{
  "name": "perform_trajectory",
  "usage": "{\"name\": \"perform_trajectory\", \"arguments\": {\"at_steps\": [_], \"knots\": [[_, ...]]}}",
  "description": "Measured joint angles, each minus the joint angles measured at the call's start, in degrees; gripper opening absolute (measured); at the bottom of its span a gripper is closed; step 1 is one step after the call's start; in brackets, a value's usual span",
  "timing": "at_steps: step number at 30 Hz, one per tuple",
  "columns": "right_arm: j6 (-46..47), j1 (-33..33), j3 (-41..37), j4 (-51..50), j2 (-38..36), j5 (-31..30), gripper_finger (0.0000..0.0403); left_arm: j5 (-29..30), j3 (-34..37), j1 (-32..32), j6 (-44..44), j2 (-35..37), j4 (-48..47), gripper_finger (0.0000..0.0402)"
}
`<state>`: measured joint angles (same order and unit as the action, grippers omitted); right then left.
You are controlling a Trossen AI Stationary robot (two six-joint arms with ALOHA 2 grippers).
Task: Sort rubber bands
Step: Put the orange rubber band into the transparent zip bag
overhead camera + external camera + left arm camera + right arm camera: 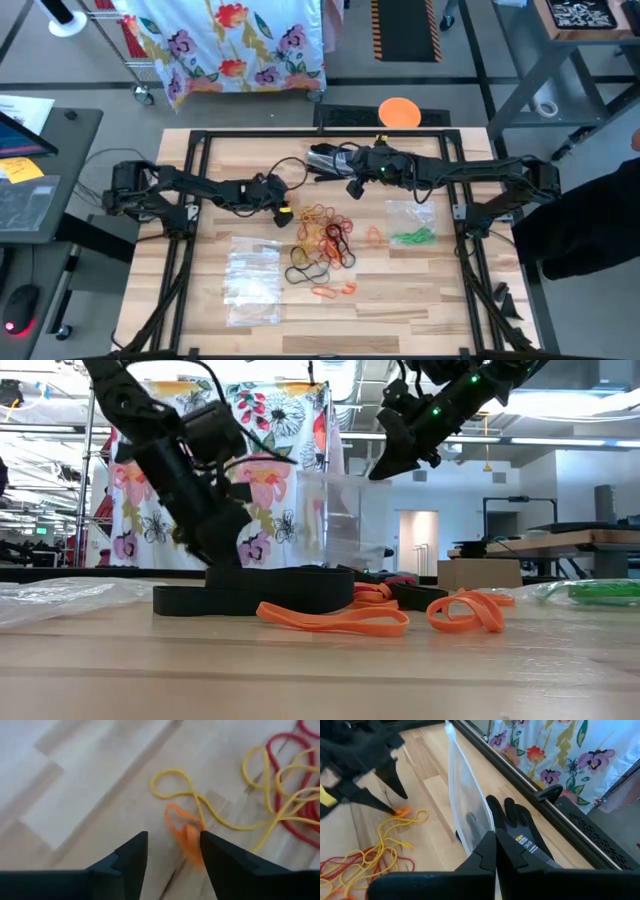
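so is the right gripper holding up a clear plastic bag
Yes, the right wrist view shows the right gripper shut on the edge of a clear plastic bag, hanging above the black glove.

Rubber bands [325, 235] in red, yellow, orange and black lie tangled at mid-table. Green bands [411, 237] sit apart; an orange band [184, 829] rests between my fingers.

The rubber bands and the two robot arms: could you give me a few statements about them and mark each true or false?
1. The left gripper stands open over a small orange rubber band on the wooden table. True.
2. The right gripper holds a red band. False: it is shut on a clear plastic bag.
3. Thin green rubber bands lie inside another clear bag. True.
4. The black glove lies on the floor. False: it lies on the table.
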<state>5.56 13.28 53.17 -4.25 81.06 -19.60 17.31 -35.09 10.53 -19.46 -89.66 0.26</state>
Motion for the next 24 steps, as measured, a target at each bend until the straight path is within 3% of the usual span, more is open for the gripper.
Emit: {"name": "perform_trajectory", "arguments": {"at_steps": [8, 10, 13, 15, 24], "knots": [[0.0, -0.2, 0.0, -0.3, 0.0, 0.1, 0.0, -0.9, -0.3, 0.3, 2.2, -2.6, 1.8, 0.0166], [0.0, -0.1, 0.0, -0.2, 0.0, 0.1, 0.0, -1.1, -1.0, 0.3, 3.2, -1.8, -0.6, 0.0137], [0.0, -0.1, 0.0, -0.3, 0.0, 0.1, 0.0, -2.0, -1.5, 0.3, 4.8, 0.2, -5.0, 0.0058], [0.0, -0.2, 0.0, -0.2, 0.0, 0.1, 0.0, -2.0, -1.7, 0.2, 5.7, 1.9, -6.7, 0.0017], [0.5, -0.1, 0.0, 0.1, 0.0, 0.2, 0.0, -2.1, -1.8, -1.2, 10.4, 19.0, -5.3, 0.0004]]}}
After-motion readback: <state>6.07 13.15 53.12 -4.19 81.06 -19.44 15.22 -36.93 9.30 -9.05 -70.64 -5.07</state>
